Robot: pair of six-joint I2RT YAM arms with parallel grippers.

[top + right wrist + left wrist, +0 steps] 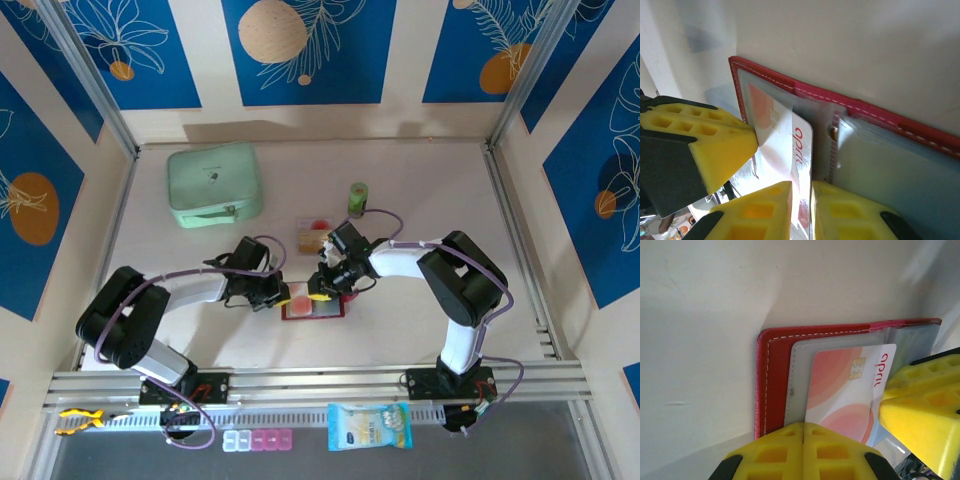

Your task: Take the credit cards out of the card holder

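- Near table centre, toward 6 o'clock, the card holder [313, 309] lies open. The left gripper [802, 452], jaws together, presses its 9 o'clock edge.
- The right gripper [802, 212] is closing on a pink-and-white credit card [840, 390] that is partly out of its sleeve.
- At 12 o'clock of the holder, removed cards [312, 236] lie on the table [420, 200]. This card, and possibly others, is not yet out.

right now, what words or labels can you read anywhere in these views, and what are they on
"april" (last letter uncertain): red lettering on the credit card, which sits partly out of a sleeve of the card holder.
Small dark mark on the mint-green case: too small to read.
Print on the blue packet at the near edge: too small to read.
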